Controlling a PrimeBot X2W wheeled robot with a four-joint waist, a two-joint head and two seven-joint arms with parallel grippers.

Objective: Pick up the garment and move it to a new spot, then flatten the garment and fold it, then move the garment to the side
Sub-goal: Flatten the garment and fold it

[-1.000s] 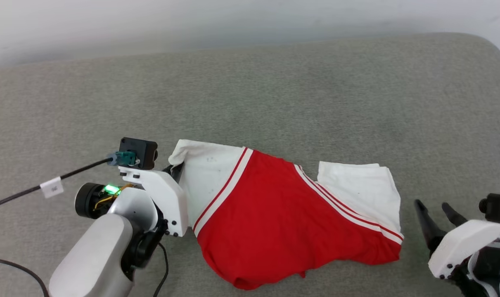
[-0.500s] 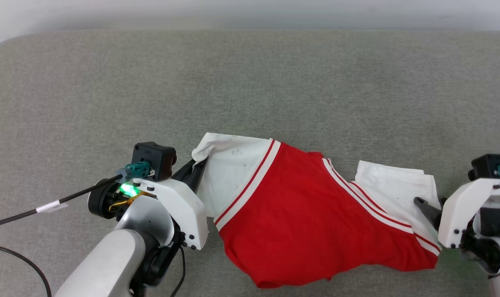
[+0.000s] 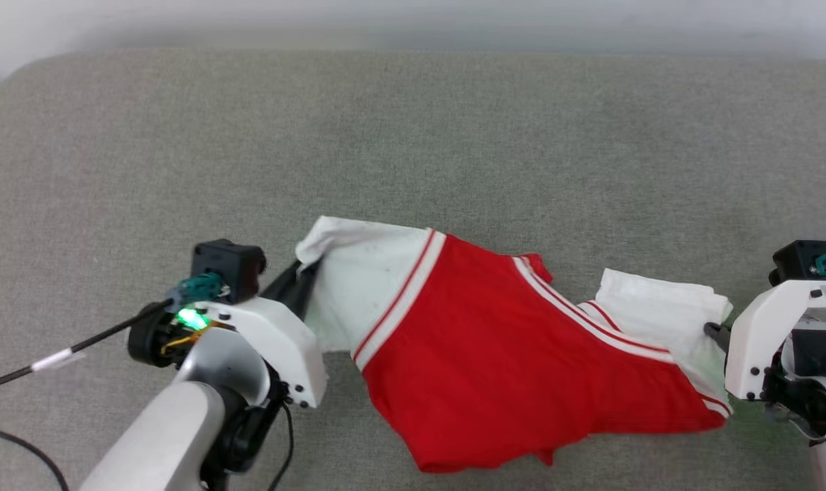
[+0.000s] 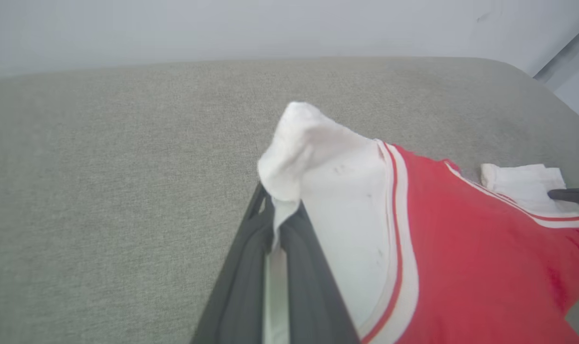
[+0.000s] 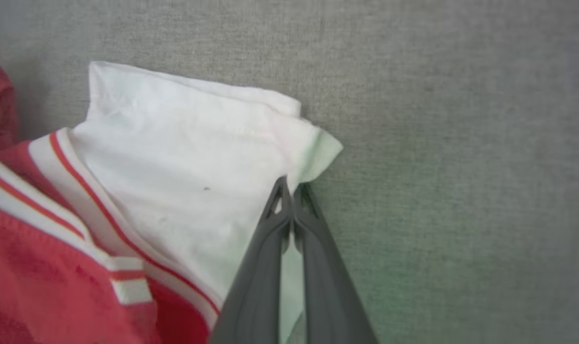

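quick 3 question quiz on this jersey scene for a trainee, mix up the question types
1. True or false: the right gripper is shut on a white corner of the garment.
2. What does the left gripper grip? A) a white corner B) the red hem C) nothing
3. Fill in: the garment's middle panel is ___.

Key: 1 true; 2 A; 3 red

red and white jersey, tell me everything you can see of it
The red and white jersey lies crumpled on the grey fabric cushion: soft cloth, red middle, white side panels edged with red-white stripes. The left gripper pinches one white corner, held raised; the right gripper pinches the other.
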